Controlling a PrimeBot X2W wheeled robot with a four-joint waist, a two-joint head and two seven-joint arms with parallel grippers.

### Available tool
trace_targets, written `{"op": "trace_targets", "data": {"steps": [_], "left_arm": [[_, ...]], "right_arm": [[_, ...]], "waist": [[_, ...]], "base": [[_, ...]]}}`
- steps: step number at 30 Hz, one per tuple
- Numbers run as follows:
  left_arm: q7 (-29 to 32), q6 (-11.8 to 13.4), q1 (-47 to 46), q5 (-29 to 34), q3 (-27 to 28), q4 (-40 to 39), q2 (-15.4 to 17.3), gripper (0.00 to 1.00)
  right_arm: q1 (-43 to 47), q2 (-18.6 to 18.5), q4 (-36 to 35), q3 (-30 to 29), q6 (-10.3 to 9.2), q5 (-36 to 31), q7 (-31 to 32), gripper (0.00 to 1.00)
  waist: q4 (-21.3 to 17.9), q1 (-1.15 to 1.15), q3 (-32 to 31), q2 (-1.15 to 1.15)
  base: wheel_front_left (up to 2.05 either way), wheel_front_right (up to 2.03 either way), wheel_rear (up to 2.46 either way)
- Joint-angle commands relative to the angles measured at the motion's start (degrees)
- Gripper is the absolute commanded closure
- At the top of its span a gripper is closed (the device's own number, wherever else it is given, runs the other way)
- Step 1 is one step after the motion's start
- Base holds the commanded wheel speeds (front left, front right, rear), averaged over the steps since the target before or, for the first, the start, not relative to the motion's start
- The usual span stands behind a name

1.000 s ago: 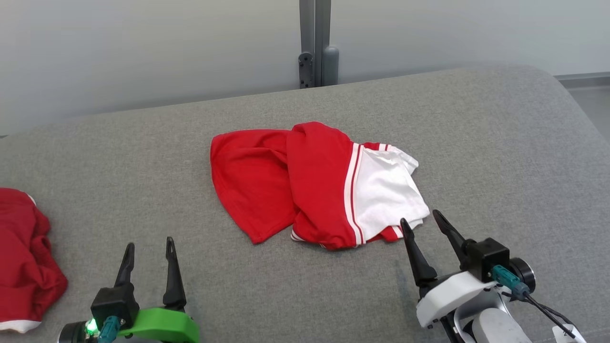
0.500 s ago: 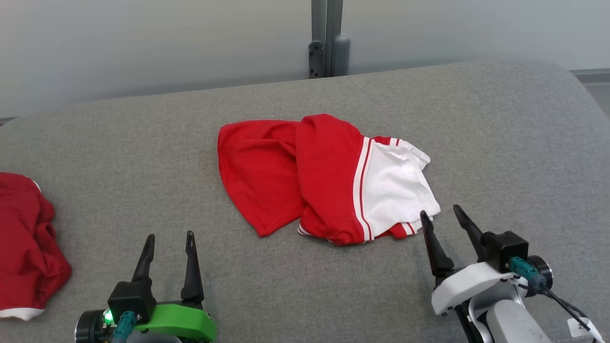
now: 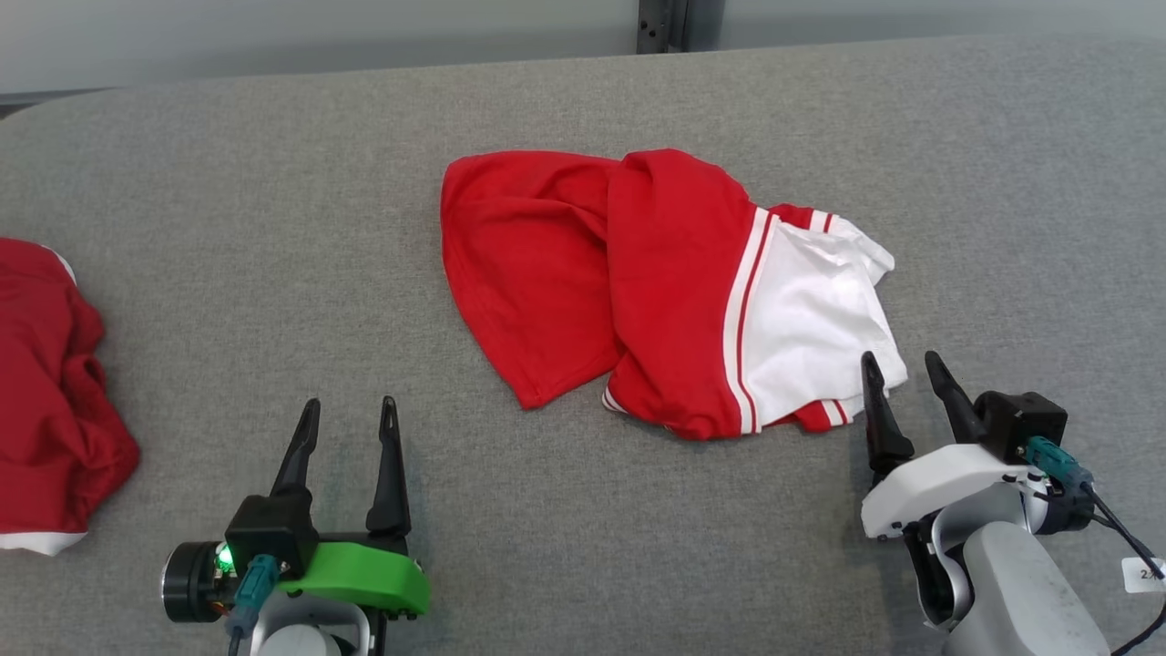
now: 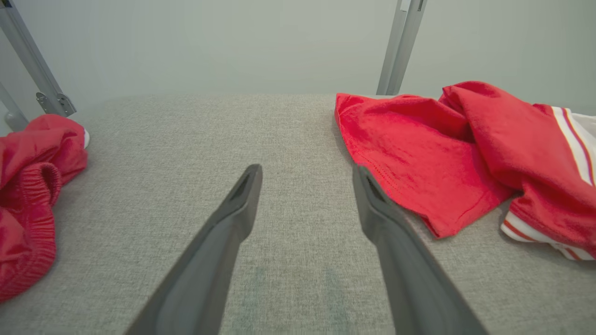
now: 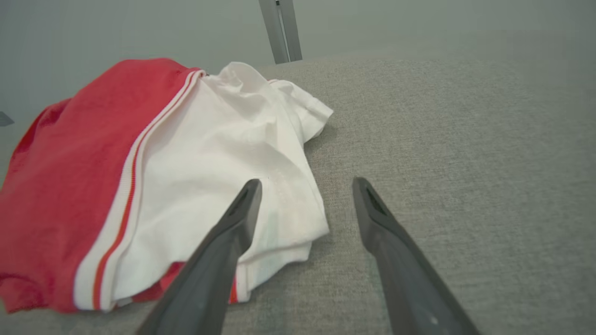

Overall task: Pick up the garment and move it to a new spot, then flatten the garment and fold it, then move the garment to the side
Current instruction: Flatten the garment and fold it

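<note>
The garment (image 3: pixel 674 292) was bright red, with a white panel toward 3 o'clock and thin white and red stripes along the seam. The surface (image 3: pixel 228 228) was mottled grey fabric. At 9 o'clock, a second red garment (image 3: pixel 46 401) showed a white edge. The left end effector (image 3: pixel 351 403) had dark fingers (image 3: pixel 390 474) on a green mount; the right end effector (image 3: pixel 902 357), on a white one.
</note>
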Motion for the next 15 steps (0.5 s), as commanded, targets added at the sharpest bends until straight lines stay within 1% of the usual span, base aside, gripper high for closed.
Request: {"op": "trace_targets", "data": {"steps": [1, 7, 15], "left_arm": [[0.0, 0.2, -1.0, 0.3, -0.1, 0.0, 0.1, 0.0], [0.0, 0.4, -1.7, 0.1, -0.8, 0.0, 0.1, 0.0], [0.0, 0.4, -2.1, 0.2, -1.0, -0.3, 0.1, 0.0]], "right_arm": [[-0.6, -0.1, 0.5, 0.2, 0.01, 0.6, -0.2, 0.0], [-0.6, -0.2, 2.2, 0.5, 0.01, 2.5, -0.2, 0.0], [-1.1, -0.1, 0.8, 1.0, 0.01, 3.1, -0.2, 0.0]], "waist": [[1.4, 0.0, 1.6, 0.0], [1.5, 0.0, 1.8, 0.0], [1.6, 0.0, 2.5, 0.0]], "base": [[0.0, 0.0, 0.0], [0.0, 0.0, 0.0], [0.0, 0.0, 0.0]]}}
